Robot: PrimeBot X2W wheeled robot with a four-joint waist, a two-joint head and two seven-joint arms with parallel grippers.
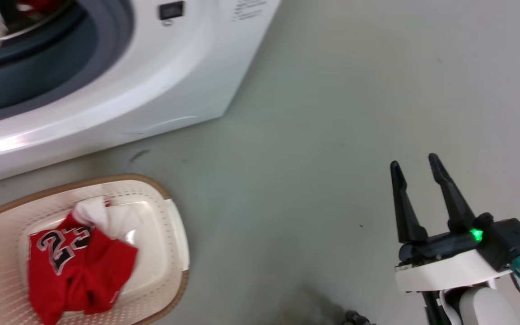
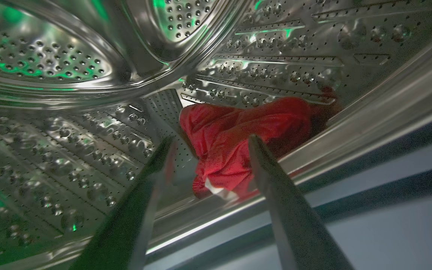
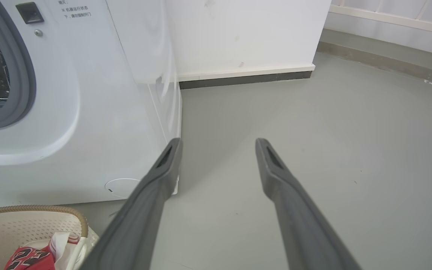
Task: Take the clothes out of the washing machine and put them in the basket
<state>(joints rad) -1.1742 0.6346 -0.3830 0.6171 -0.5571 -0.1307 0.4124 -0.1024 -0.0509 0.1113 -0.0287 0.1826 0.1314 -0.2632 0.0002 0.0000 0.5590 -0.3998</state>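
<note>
Lying in washing machine (image 2: pixel 69 131): one red garment (image 2: pixel 238 131); in basket (image 1: pixel 176 243): one jersey (image 1: pixel 75 266).

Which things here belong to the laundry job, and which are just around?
Job: washer; red garment in its drum; open left gripper pointed at that garment; basket; jersey in the basket.

Around: open right gripper, idle over the floor; wall; skirting.
</note>
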